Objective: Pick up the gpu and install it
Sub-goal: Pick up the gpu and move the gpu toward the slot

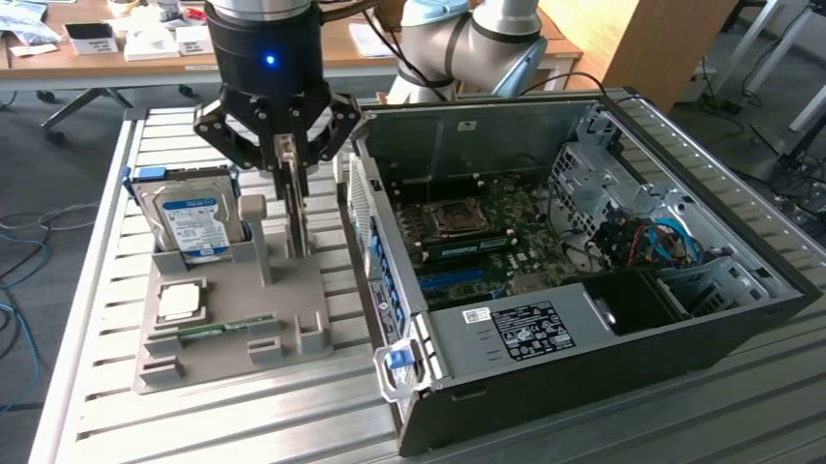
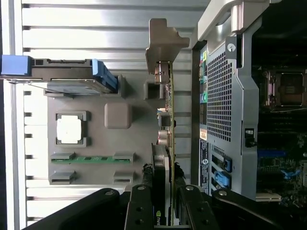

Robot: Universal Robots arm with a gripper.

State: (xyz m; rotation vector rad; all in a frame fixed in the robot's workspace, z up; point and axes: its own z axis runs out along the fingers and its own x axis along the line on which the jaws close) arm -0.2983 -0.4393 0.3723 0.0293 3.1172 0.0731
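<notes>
With the hand [image 1: 294, 166] clamped on the top edge of the gpu [image 1: 300, 220], which hangs upright above the grey holder [image 1: 226, 348] at the exterior view's centre-left, 1 skewed move could knock it against the computer case.

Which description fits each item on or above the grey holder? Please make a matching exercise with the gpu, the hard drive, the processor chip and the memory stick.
Things:
1. gpu
2. hard drive
3. processor chip
4. memory stick

Descriptions:
A. lies flat, green and narrow
B. hangs on edge between the fingers of the gripper
C. stands in a blue frame
D. lies flat in a square pocket

Pairs: 1-B, 2-C, 3-D, 4-A
</notes>
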